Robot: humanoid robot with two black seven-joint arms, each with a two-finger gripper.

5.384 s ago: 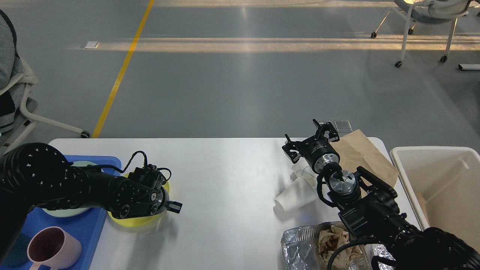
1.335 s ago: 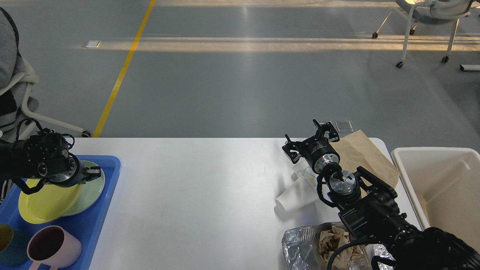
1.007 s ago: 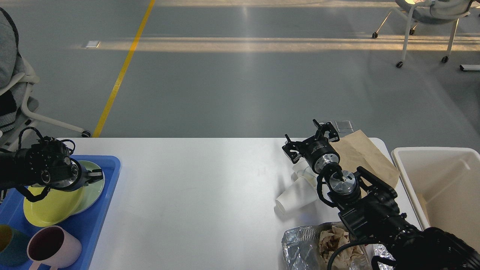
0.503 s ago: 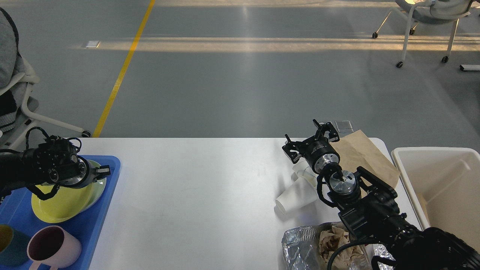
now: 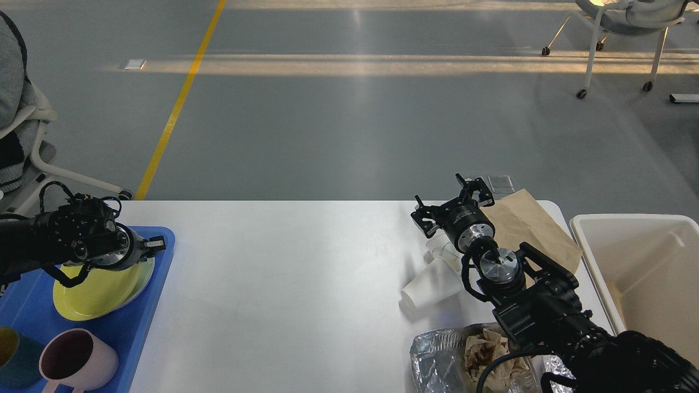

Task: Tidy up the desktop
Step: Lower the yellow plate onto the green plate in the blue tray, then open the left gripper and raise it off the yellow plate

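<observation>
The white desktop [image 5: 306,273] spans the view. My left gripper [image 5: 154,244] is over the blue tray [image 5: 167,238] at the left edge and seems shut on the rim of a yellow plate [image 5: 95,286]. The yellow plate lies tilted on a pale green plate [image 5: 148,268]. My right gripper [image 5: 449,204] is open and empty above the back right of the desktop. Just in front of it lie a tipped white paper cup [image 5: 428,286] and a clear cup [image 5: 441,252].
A pink mug [image 5: 79,360] and a teal cup [image 5: 13,355] stand in the tray. A brown paper bag [image 5: 527,221] lies at the back right. Foil with crumpled paper [image 5: 442,355] lies at the front right. A cream-white bin [image 5: 639,256] stands beside the table's right edge.
My left gripper carried the yellow plate from the desktop to the tray, then shifted it a little right over the green plate. The right arm has not moved.
</observation>
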